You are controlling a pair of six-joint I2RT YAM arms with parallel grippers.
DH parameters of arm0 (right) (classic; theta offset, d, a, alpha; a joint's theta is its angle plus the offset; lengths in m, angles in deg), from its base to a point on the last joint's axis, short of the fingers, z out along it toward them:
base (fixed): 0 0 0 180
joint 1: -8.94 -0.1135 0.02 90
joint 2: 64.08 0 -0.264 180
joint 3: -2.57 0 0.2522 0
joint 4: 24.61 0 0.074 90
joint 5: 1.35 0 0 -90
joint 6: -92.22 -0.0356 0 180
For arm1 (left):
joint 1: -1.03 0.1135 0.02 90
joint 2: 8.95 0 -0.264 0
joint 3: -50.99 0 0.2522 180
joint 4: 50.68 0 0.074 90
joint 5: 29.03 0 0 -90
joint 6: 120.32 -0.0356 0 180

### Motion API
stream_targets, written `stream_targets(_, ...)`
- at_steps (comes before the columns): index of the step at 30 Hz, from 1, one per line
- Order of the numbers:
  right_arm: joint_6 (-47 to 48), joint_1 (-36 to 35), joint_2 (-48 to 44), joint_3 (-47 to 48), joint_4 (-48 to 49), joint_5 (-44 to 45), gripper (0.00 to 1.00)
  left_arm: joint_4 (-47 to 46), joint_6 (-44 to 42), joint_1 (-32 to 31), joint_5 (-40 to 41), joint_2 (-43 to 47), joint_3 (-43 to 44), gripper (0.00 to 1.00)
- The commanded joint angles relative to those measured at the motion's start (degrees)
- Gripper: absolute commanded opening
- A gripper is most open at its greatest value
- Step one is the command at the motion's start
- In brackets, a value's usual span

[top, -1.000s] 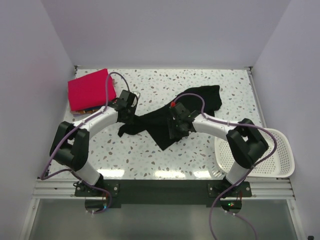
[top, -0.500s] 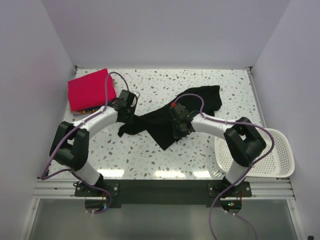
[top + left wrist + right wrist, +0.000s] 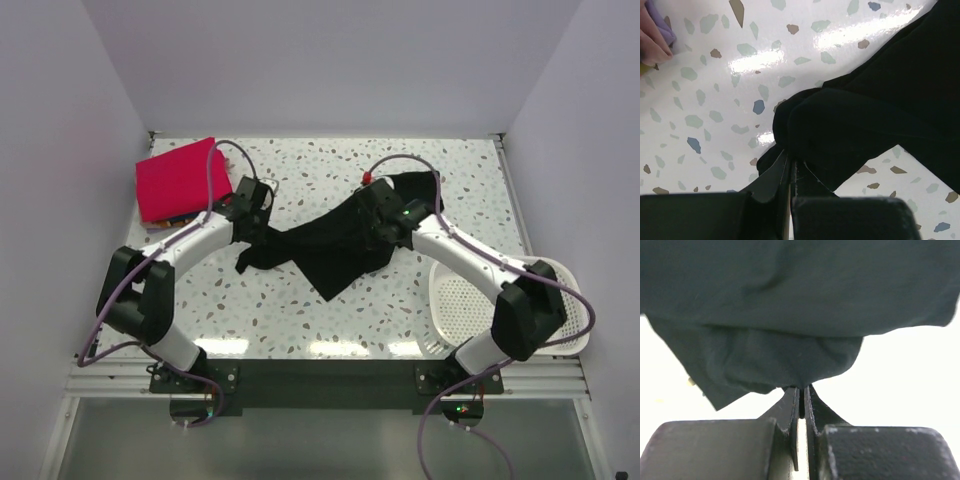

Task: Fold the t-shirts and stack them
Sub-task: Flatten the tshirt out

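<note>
A black t-shirt (image 3: 330, 248) lies crumpled across the middle of the speckled table, stretched between my two grippers. My left gripper (image 3: 262, 228) is shut on its left edge, seen as bunched black cloth (image 3: 850, 120) at the closed fingers in the left wrist view. My right gripper (image 3: 378, 215) is shut on a fold of the same shirt (image 3: 790, 315) and holds it raised off the table. A bright pinkish-red folded t-shirt (image 3: 178, 178) lies on a stack at the back left; coloured cloth shows under its near edge. The chest mark is hidden.
A white mesh basket (image 3: 560, 310) stands at the right near edge, under my right arm's elbow. White walls close in the table on the left, back and right. A corner of purple and pink cloth (image 3: 655, 35) shows in the left wrist view.
My right gripper has lifted and moved back and right with the shirt, pulling the cloth up. The left gripper has stayed almost in place.
</note>
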Motion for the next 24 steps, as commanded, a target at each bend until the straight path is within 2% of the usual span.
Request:
stream_targets(1, 3.96, 6.06, -4.65, 1.76, -3.96, 3.72, 0.0, -2.32, -0.3, 0.53, -0.42, 3.41, 2.95, 0.0)
stream_targets(2, 4.49, 7.73, -5.71, 1.59, -3.78, 3.28, 0.0, -2.5, -0.12, 0.53, -0.6, 3.68, 2.86, 0.05)
stream_targets(4, 6.07, 11.78, -6.33, 1.24, -3.25, 2.14, 0.0, -3.38, 0.32, 0.53, -1.03, 4.99, 1.63, 0.3)
stream_targets(5, 6.51, 12.66, -6.33, 1.24, -3.08, 2.14, 0.0, -3.73, 0.49, 0.53, -1.21, 5.52, 0.24, 0.55)
stream_targets(7, 7.39, 14.33, -5.9, 1.32, -2.46, 1.7, 0.0, -4.52, 1.28, 0.53, -1.56, 7.62, -1.53, 0.71)
stream_targets(11, 7.57, 16.27, -3.53, 1.41, -1.23, 0.2, 0.0, -3.91, 3.66, 0.44, 0.36, 11.23, -7.05, 0.74)
stream_targets(19, 7.83, 18.64, -0.88, 2.29, 0.97, -3.05, 0.0, -0.66, 8.4, 0.44, 3.53, 14.13, -13.31, 0.65)
stream_targets(24, 8.27, 19.78, -0.62, 3.43, 1.05, -4.02, 0.0, -0.66, 10.51, 0.61, 4.41, 14.67, -15.6, 0.67)
